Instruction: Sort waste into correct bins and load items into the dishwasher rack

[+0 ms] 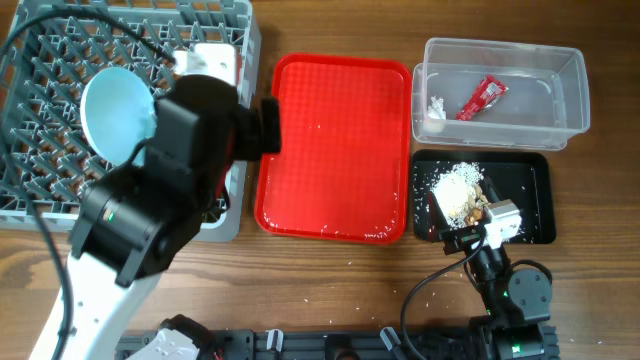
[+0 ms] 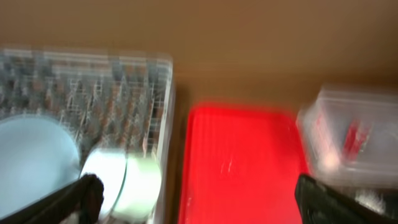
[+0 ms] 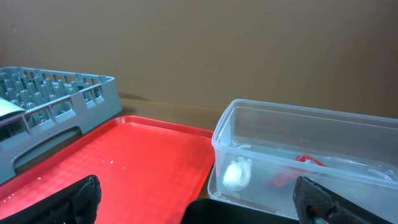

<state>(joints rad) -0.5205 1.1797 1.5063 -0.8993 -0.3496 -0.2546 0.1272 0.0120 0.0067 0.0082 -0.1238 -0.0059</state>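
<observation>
The large square grey plastic dishwasher rack [image 1: 30,200] is seen at the left end of the table. A round pale-blue plate [image 1: 116,112] is stood on edge among its pegs. In the blurred left wrist view, a pale-green bowl [image 2: 132,185] is shown on its side just beside that plate, near the rack's right wall. The left gripper [image 2: 199,190] is positioned above the right edge of the rack. Its jaws are spread wide and nothing is gripped between them.

The larger red serving tray [image 1: 340,150] is placed between the rack and the two bins. At the far right, a small red shiny snack wrapper [image 1: 482,97] and a crumpled white tissue scrap [image 1: 436,106] are contained in the clear plastic rectangular tub [image 1: 575,95], lying a little apart. The shallow black rectangular tray [image 1: 530,200] is set just in front of the tub, and crumbly white-and-brown food leftovers [image 1: 457,190] are piled in its left half. The right gripper [image 3: 196,196] is positioned over the near left part of that black tray and is pointed toward the tub. Its jaws are parted fully and nothing is carried.
</observation>
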